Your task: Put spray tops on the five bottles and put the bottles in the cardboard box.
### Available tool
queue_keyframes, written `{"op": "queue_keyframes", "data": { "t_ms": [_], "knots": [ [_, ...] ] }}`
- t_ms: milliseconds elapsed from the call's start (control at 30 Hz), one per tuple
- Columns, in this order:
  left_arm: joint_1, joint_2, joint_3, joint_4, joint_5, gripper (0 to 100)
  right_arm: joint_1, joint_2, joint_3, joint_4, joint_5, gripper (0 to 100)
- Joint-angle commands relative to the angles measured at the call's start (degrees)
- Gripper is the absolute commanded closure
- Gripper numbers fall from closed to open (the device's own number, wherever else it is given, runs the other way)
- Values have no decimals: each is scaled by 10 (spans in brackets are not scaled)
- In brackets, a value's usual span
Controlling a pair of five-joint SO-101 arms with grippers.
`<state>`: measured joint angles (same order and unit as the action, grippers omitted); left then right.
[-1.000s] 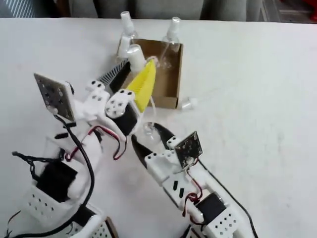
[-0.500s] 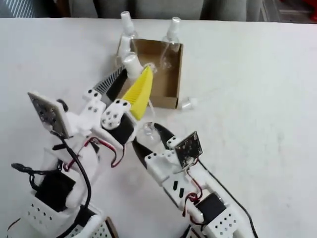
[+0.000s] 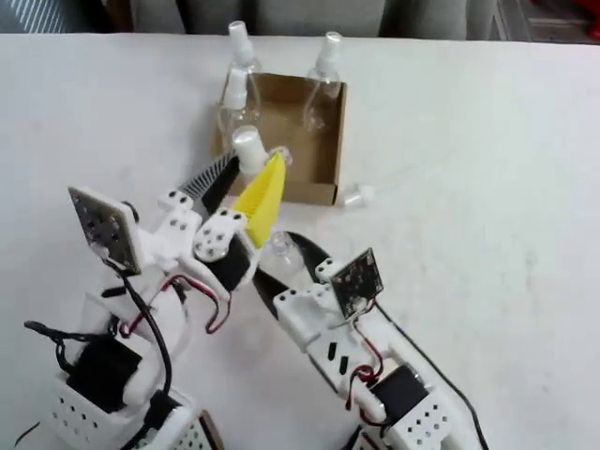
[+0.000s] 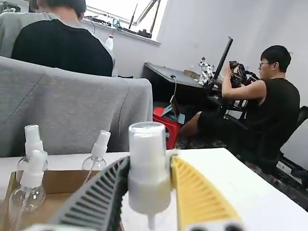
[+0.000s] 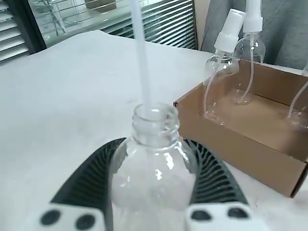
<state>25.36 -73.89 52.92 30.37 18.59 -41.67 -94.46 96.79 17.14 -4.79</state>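
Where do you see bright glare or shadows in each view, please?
High view: even light, the table nearly washed white. Left wrist view: a bright window far behind the spray top. Right wrist view: highlights glint on the clear bottle.

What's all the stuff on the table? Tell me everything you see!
cardboard box: one, brown, far middle of the table.
capped bottles: three, clear with white spray tops, standing in the box.
open bottle: one, clear, just in front of the box.
spray top: one, white, above the open bottle, its tube in the neck.
loose spray top: one, white, lying by the box's right front corner.
left gripper: one grey finger, one yellow, shut on the spray top.
right gripper: black fingers, shut on the open bottle.
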Motion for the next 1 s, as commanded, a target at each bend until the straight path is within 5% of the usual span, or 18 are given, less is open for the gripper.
{"op": "queue_keyframes", "data": {
  "t_ms": [0,733,967],
  "knots": [
    [9,-44,47,-3,-4,980,-2,-5,4,3,6,981],
    [15,-111,178,0,-69,980,-2,-1,4,4,6,981],
    [76,-133,177,38,-75,980,-2,-4,4,17,7,982]
  ]
}}
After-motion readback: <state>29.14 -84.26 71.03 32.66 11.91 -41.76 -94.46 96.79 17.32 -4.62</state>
